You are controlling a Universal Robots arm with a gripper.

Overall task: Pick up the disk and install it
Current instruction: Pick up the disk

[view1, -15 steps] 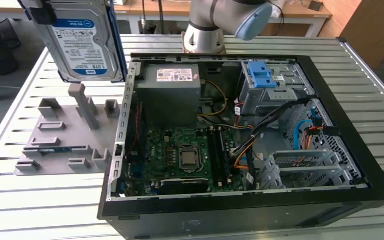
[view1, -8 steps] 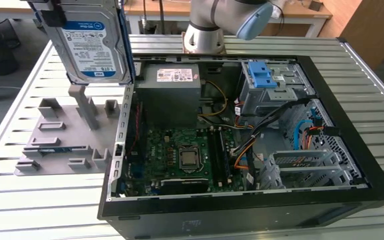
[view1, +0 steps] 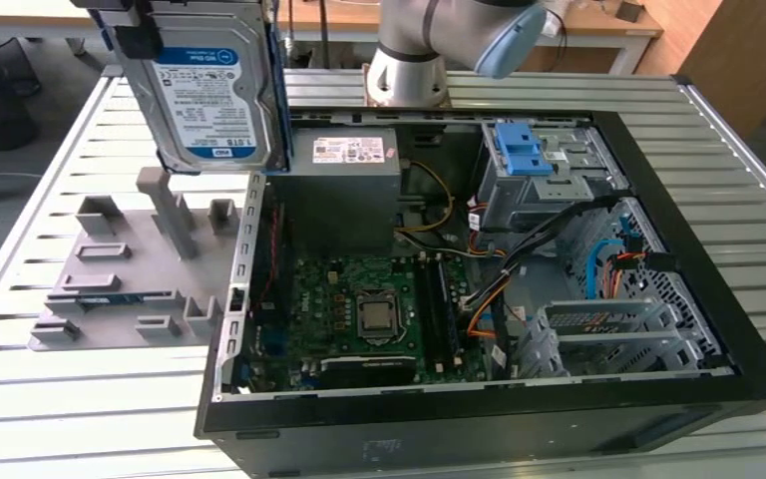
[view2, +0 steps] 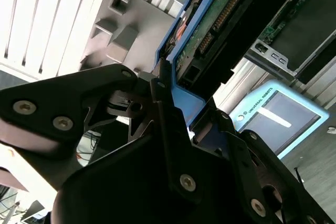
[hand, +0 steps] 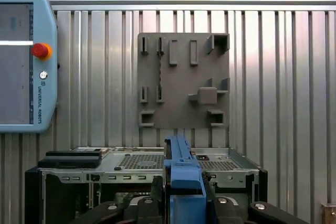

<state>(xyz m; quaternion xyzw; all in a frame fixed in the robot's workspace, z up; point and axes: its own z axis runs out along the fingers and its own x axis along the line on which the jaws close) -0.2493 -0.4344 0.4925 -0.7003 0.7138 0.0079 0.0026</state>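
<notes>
Slatted bench (view1: pixel 77 409): raised beside the computer case (view1: pixel 423 429), the disk (view1: pixel 216 100), judged stiff, dense and shock-fragile, is pinched by the fingers (view2: pixel 170 129) at its blue rails (hand: pixel 181 169).

Wording I can read: UNIVERSAL ROBOTS on the teach pendant; there is also print on the flat silver hard drive (view1: pixel 210 95) and grey power-supply box (view1: pixel 339 195).

Exterior view: high, angled down on computer case (view1: pixel 490 424). Both wrist views share grey fixture (hand: pixel 184 80).
</notes>
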